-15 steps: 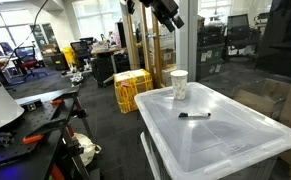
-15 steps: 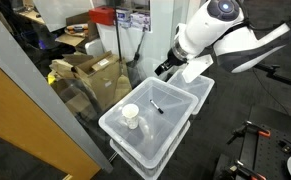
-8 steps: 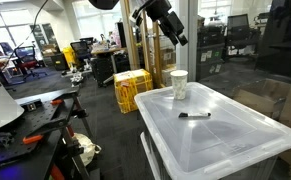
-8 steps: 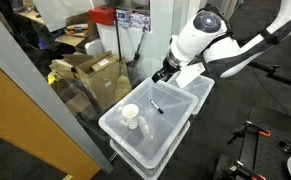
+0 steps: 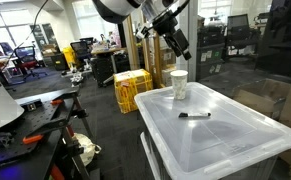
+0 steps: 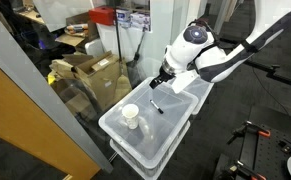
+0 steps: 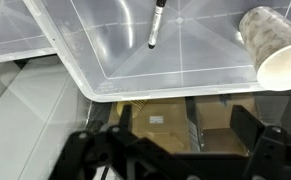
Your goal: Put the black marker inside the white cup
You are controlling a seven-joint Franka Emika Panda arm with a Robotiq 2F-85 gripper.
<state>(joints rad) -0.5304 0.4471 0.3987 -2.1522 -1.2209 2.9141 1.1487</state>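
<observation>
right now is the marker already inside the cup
No, the marker lies flat on the clear bin lid, apart from the upright cup.

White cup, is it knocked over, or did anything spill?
No. The white cup stands upright on the clear bin lid, the black marker lies flat apart from it, and nothing looks spilled or broken.

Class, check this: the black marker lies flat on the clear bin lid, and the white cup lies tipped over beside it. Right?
No. The white cup stands upright, as both exterior views show. The black marker does lie flat on the clear bin lid.
</observation>
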